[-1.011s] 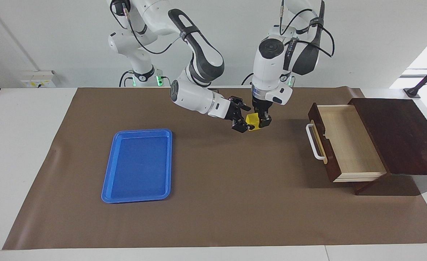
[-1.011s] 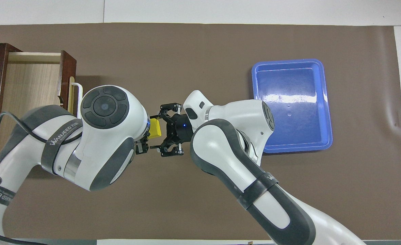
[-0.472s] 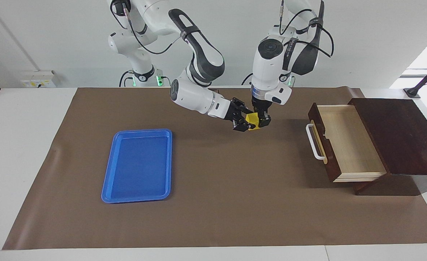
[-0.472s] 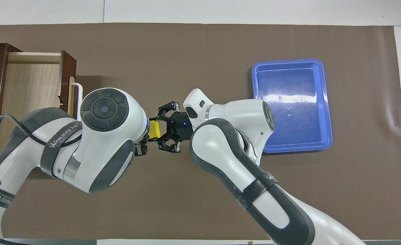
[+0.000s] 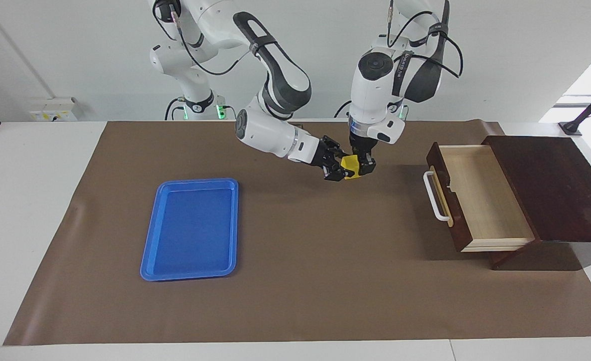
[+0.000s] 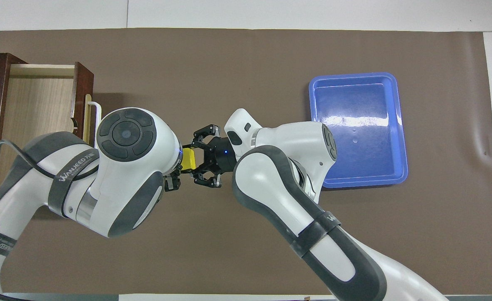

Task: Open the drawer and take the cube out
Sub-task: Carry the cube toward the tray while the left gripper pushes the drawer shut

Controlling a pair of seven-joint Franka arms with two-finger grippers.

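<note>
The yellow cube point(image 5: 350, 166) hangs in the air over the brown mat, between the drawer and the blue tray. My left gripper point(image 5: 362, 168) points straight down and is shut on it. My right gripper point(image 5: 344, 166) comes in level from the right arm's end of the table and is shut on the cube, one finger on either side of it. In the overhead view the cube point(image 6: 188, 159) shows between the left arm's wrist and the right gripper point(image 6: 194, 159). The drawer point(image 5: 481, 195) is pulled out of its dark box, its pale inside bare, its white handle point(image 5: 433, 195) facing the table's middle.
A flat blue tray point(image 5: 191, 228) lies on the mat toward the right arm's end of the table and holds nothing; it also shows in the overhead view point(image 6: 356, 129). The dark wooden box point(image 5: 556, 185) stands at the left arm's end. The brown mat point(image 5: 305, 281) covers the table.
My right gripper has closed on the cube held by my left gripper, so that its fingers now grip the cube. The left gripper has barely moved.
</note>
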